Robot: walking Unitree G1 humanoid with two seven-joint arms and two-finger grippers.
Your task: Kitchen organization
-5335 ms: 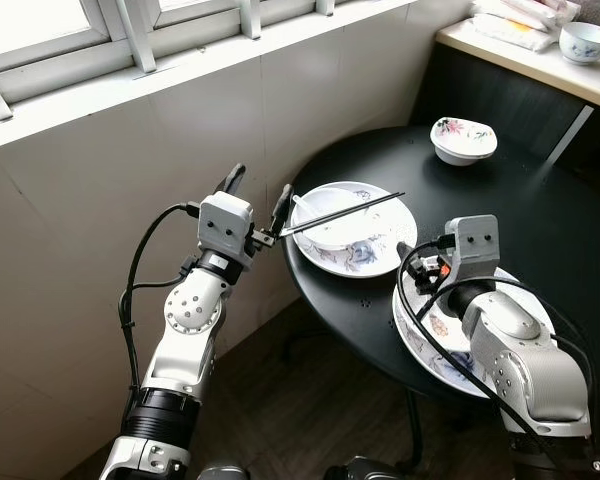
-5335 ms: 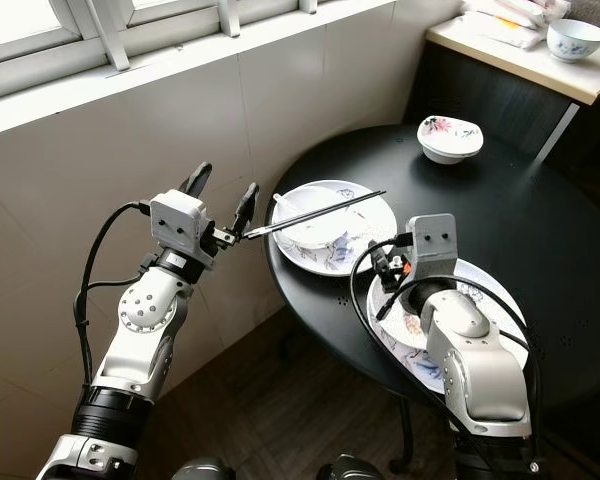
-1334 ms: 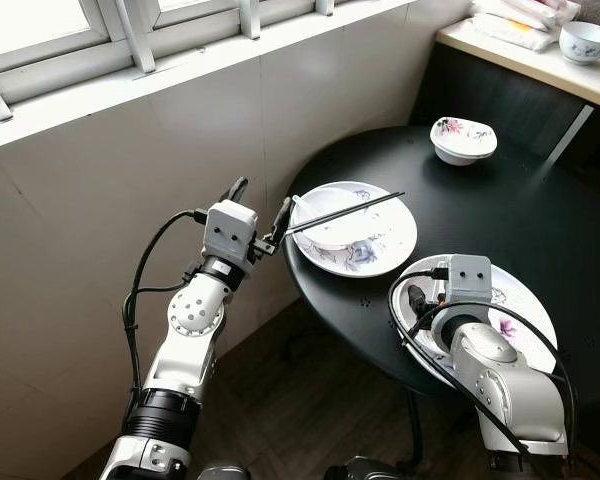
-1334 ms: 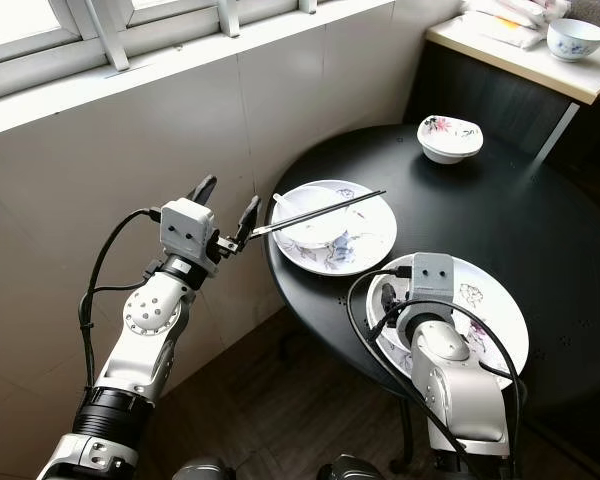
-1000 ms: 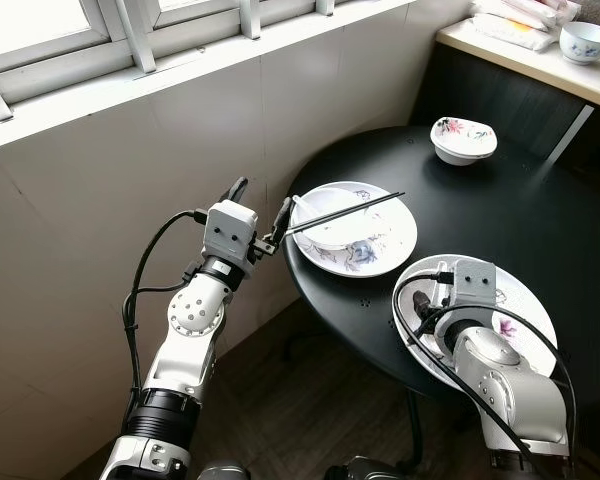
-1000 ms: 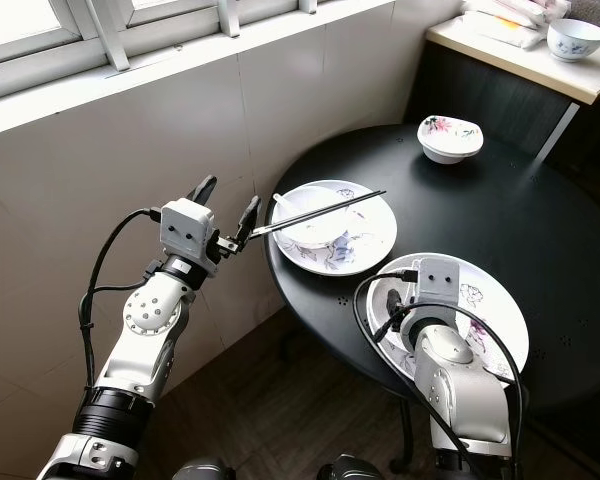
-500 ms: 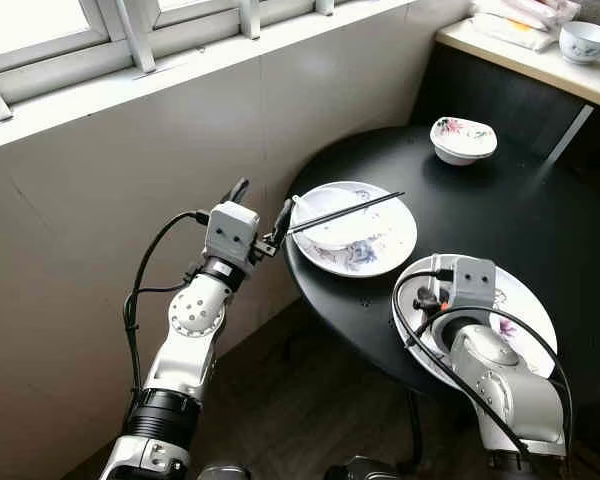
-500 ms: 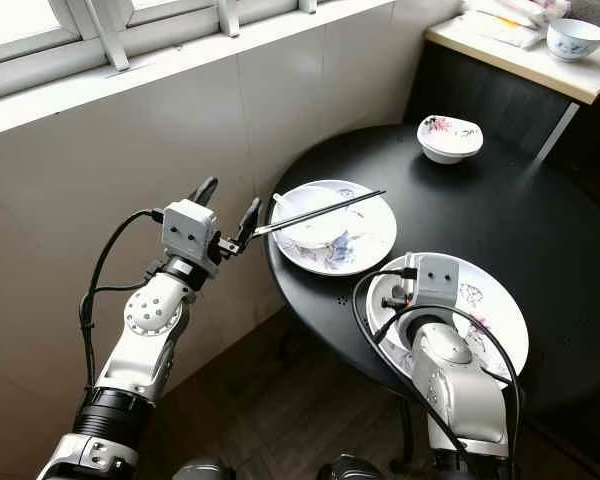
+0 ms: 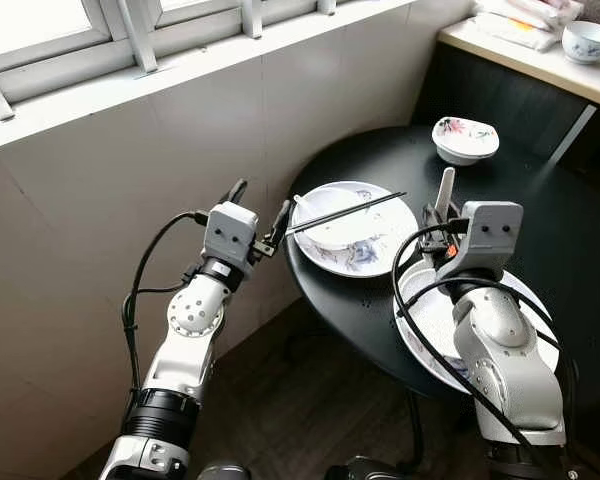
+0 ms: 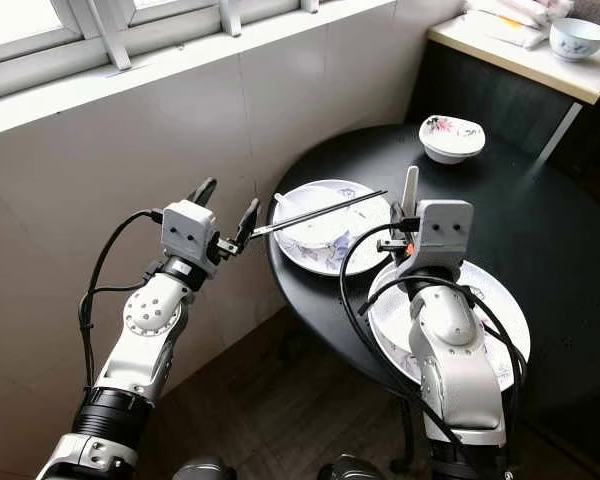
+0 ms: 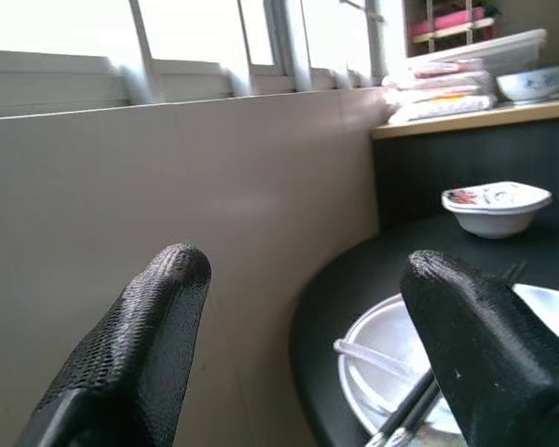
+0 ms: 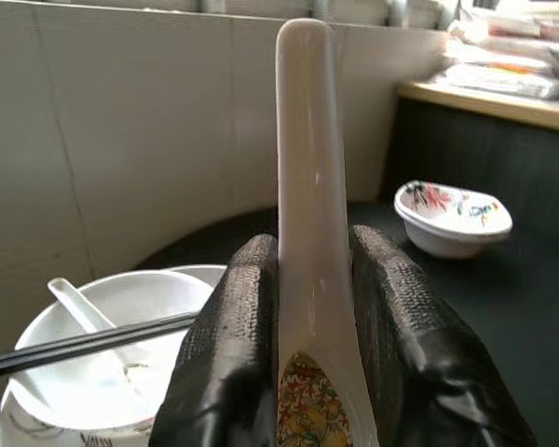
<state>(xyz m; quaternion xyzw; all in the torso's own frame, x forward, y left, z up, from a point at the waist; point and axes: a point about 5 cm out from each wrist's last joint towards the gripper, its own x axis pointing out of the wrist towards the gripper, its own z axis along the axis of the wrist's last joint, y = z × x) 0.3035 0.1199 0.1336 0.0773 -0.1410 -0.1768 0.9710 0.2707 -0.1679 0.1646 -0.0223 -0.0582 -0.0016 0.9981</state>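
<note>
My right gripper (image 9: 438,228) is shut on a white ceramic spoon (image 9: 445,188), which stands upright above the near flowered plate (image 9: 525,300); in the right wrist view the spoon (image 12: 306,168) sits clamped between both pads. My left gripper (image 9: 262,206) hangs open at the round black table's (image 9: 380,310) left edge, just off the tips of the black chopsticks (image 9: 345,212). Those chopsticks lie across a white bowl (image 9: 330,228) with a second spoon (image 9: 302,207) in it, on a far plate (image 9: 390,245). In the left wrist view nothing lies between the fingers (image 11: 158,317).
A small flowered bowl (image 9: 465,138) sits at the back of the table. A counter (image 9: 540,55) at the back right carries another bowl (image 9: 590,40) and packets. A tiled wall under the window runs close along the left, with dark wooden floor below.
My right gripper has risen from the near plate with the white spoon in it, now held upright. The left arm has barely moved.
</note>
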